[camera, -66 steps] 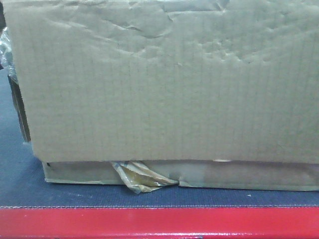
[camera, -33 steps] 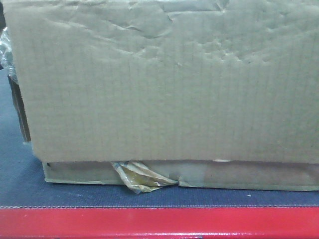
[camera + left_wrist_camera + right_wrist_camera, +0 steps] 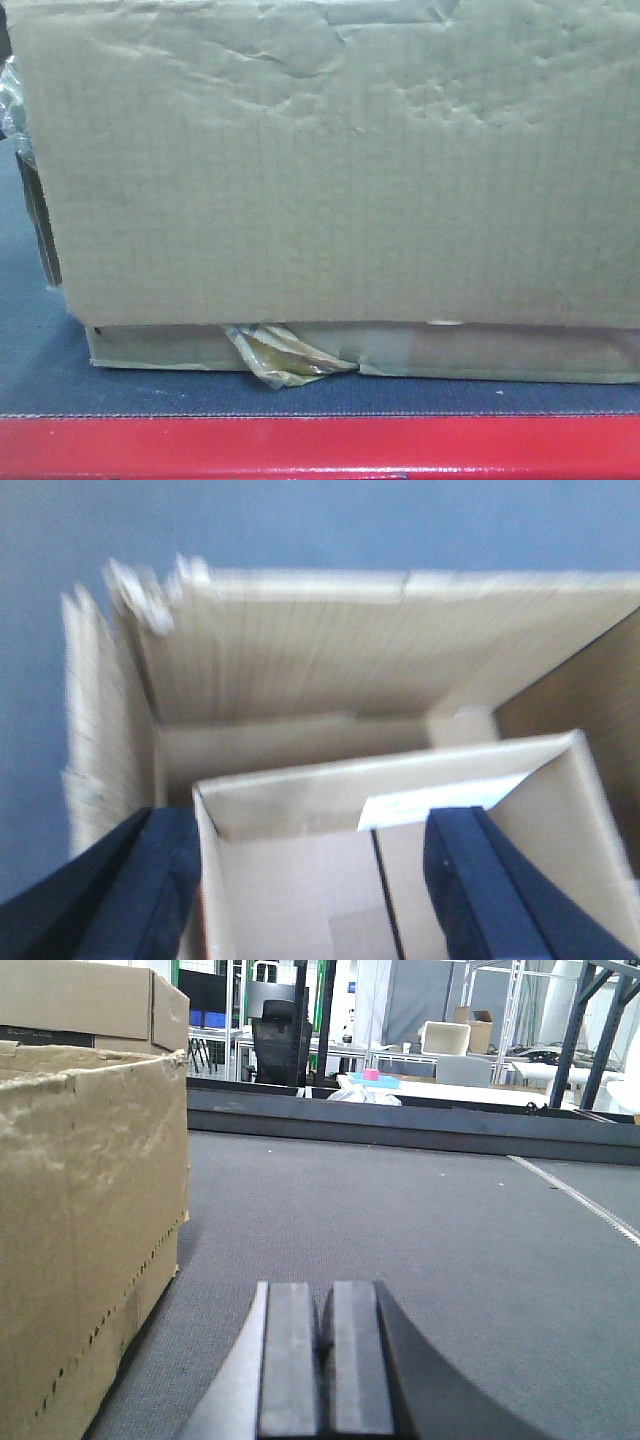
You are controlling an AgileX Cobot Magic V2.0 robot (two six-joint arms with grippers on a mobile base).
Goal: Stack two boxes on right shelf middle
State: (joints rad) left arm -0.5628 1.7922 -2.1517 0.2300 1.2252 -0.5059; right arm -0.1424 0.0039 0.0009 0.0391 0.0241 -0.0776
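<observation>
A large wrinkled brown box (image 3: 330, 170) fills the front view, with yellowish tape (image 3: 280, 358) peeling at its bottom edge. In the blurred left wrist view, a smaller open box (image 3: 330, 880) sits inside a bigger open box (image 3: 300, 650). My left gripper (image 3: 300, 820) is open and straddles the smaller box's left wall, one dark blue finger (image 3: 130, 890) outside and the other inside. My right gripper (image 3: 322, 1290) is shut and empty, low over the grey felt, with the large box (image 3: 80, 1220) to its left. The shelf is out of view.
The large box rests on a dark felt platform (image 3: 40, 370) with a red front edge (image 3: 320, 445). Another cardboard box (image 3: 90, 1005) stands behind it. A dark rail (image 3: 400, 1125) bounds the felt's far side, with racks and tables beyond.
</observation>
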